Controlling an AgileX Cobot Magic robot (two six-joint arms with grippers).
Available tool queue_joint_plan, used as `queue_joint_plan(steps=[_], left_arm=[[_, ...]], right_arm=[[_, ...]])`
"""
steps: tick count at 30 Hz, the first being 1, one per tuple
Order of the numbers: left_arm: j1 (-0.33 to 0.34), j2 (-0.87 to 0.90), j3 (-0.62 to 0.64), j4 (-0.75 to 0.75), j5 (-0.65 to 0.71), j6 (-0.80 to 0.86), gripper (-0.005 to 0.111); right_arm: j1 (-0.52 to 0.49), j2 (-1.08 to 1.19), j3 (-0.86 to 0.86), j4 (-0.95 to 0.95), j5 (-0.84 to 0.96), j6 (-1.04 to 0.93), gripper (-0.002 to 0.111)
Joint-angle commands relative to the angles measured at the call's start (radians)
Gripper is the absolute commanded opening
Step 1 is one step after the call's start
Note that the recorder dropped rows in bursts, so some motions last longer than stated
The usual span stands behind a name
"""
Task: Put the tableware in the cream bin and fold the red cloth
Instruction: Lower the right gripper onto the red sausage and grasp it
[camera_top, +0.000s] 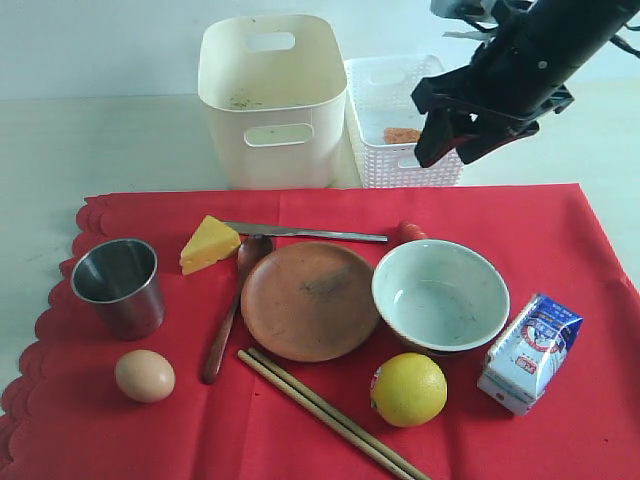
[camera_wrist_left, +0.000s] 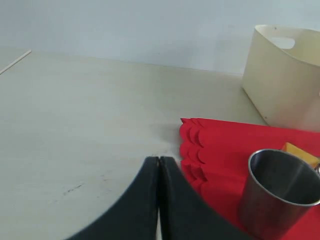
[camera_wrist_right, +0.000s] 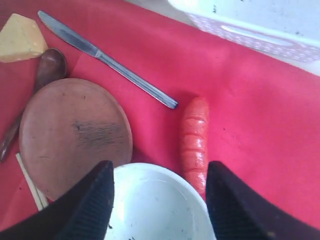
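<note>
Exterior view: red cloth (camera_top: 560, 230) spread flat on table (camera_top: 80, 140), scalloped edge at left. Lying on it, outside the bin: steel cup (camera_top: 118, 286), round brown plate (camera_top: 308, 300), white bowl (camera_top: 440, 295), dark wooden spoon (camera_top: 228, 320), slim metal knife (camera_top: 305, 233), wooden chopsticks (camera_top: 330, 415). Cream bin (camera_top: 272, 100) stands behind the cloth, beside a white lattice basket (camera_top: 400, 130). Right hand (camera_wrist_right: 159, 175) raised over the bowl's far side, jaws about half open, holding nothing. Left hand (camera_wrist_left: 159, 165) pressed closed, empty, over bare table beside the scalloped edge, near the cup.
</note>
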Motion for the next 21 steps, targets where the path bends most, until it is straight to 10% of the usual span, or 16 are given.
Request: queue_joint_plan(steps=[1, 21], left_arm=[[-0.007, -0.006, 0.003, -0.001, -0.003, -0.002, 0.001], [-0.006, -0.006, 0.003, -0.001, -0.003, -0.001, 0.001]], right_arm=[[0.056, 0.011, 0.005, -0.019, -0.042, -0.014, 0.054], [0.099, 0.188, 0.002, -0.156, -0.132, 0.121, 0.054]])
